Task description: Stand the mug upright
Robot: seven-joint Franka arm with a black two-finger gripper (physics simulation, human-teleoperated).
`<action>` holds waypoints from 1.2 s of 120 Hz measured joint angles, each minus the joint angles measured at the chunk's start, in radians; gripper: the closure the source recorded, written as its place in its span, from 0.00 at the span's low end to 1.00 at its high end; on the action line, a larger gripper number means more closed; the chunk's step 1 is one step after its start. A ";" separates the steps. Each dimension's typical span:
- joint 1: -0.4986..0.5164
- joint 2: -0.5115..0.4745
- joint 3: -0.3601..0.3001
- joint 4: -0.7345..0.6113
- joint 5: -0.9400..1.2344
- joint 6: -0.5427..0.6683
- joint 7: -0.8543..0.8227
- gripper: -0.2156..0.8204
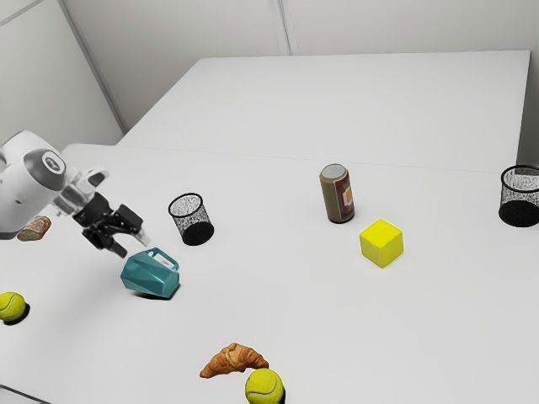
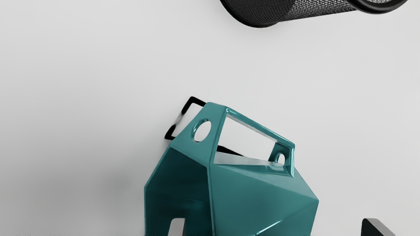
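Open gripper (image 1: 134, 246) near the tipped mug (image 1: 150, 278).
The teal mug lies on its side on the white table (image 1: 438, 337), near a black mesh cup (image 1: 191, 220); the fingers stand wide apart.

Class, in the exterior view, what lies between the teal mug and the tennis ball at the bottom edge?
A croissant lies between the teal mug and that tennis ball, as the exterior view shows.
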 joint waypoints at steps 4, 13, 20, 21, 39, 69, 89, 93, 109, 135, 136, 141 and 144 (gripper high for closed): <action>0.000 0.001 0.000 0.000 -0.003 -0.010 0.003 0.23; 0.000 0.009 0.000 0.000 -0.012 -0.028 0.009 0.23; 0.002 0.020 0.000 -0.001 -0.022 -0.038 0.013 0.23; 0.003 0.021 0.000 -0.001 -0.023 -0.039 0.014 0.23; 0.019 0.041 -0.001 -0.001 -0.049 -0.050 0.031 0.23; 0.021 0.053 -0.001 -0.014 -0.110 -0.050 0.068 0.23; 0.027 0.060 0.000 -0.043 -0.179 -0.041 0.099 0.24; 0.029 0.060 0.000 -0.047 -0.194 -0.039 0.106 0.26; 0.032 0.061 0.000 -0.058 -0.233 -0.034 0.130 0.47; 0.028 0.054 -0.001 -0.057 -0.248 -0.028 0.158 0.77; 0.028 0.053 -0.001 -0.057 -0.248 -0.028 0.158 0.78; 0.028 0.049 -0.002 -0.057 -0.247 -0.026 0.162 0.82; 0.028 0.047 -0.002 -0.057 -0.246 -0.026 0.164 0.84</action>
